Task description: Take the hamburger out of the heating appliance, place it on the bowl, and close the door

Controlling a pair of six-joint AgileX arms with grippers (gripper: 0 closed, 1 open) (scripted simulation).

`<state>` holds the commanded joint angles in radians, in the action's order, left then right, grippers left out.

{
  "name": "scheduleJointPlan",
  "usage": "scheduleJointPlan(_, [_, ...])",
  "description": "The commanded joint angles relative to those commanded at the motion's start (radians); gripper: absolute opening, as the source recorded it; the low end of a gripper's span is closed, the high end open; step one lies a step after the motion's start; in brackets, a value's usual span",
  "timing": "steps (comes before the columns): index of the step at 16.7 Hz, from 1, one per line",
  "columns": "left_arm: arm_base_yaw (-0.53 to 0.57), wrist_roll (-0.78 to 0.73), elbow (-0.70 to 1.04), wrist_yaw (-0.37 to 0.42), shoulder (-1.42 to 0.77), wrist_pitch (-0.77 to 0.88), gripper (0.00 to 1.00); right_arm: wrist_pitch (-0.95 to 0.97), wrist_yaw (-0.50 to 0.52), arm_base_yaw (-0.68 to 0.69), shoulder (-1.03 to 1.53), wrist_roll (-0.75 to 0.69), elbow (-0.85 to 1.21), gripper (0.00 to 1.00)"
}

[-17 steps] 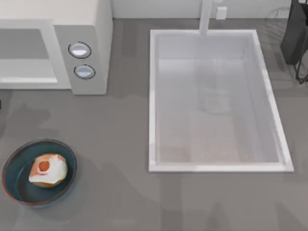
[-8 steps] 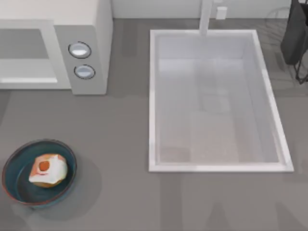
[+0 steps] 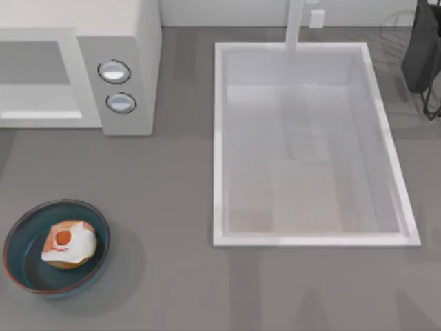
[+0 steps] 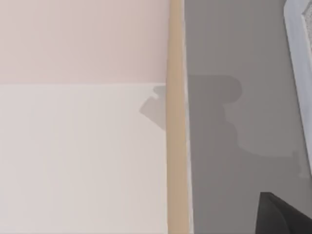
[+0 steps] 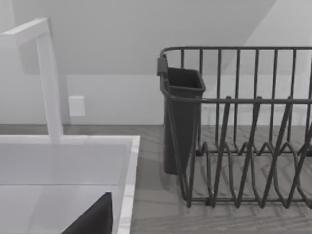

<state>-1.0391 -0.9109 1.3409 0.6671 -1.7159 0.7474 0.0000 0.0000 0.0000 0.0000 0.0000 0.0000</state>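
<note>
From above, the hamburger [image 3: 67, 243] sits inside the bowl [image 3: 27, 265], a little toward the bowl's far side, orange-red spot facing up. The bowl rests on the grey worktop [image 3: 172, 276] at the near left corner. Behind it, at the far left, stands the microwave [image 3: 124, 27], its door [image 3: 38, 76] open and its grey panel with two round knobs [image 3: 114, 72] facing the sink side. The big white sink [image 3: 313, 145] takes the middle and right of the worktop, well apart from the bowl, with a white tap [image 3: 295, 24] at its far edge. A dark dish rack [image 3: 424, 55] stands at the far right corner.

My left wrist camera looks along the worktop's tan edge strip [image 4: 175, 122], with pale floor or wall on one side and grey worktop on the other. A dark piece of my left arm's jaws [image 4: 280, 217] pokes into the corner; I cannot tell whether they are open or closed.

My right wrist camera faces the dish rack [image 5: 243, 146] and its dark cutlery cup [image 5: 180, 122], beside the sink's rim [image 5: 129, 180] and the tap [image 5: 48, 78]. A dark sliver of my right jaws [image 5: 95, 219] shows low down; their state I cannot tell.
</note>
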Motion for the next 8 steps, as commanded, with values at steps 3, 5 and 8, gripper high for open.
scheduleJointPlan(3, [0.005,0.002,-0.002,-0.001,0.005,-0.003,0.0,0.0,0.0,0.0,0.0,0.0,0.0,1.0])
scheduleJointPlan(5, [0.005,0.002,-0.016,-0.001,-0.002,-0.019,0.0,0.0,0.0,0.0,0.0,0.0,0.0,1.0])
scheduleJointPlan(8, [0.003,0.0,-0.085,-0.001,-0.035,-0.117,0.0,0.0,0.0,0.0,0.0,0.0,0.0,1.0])
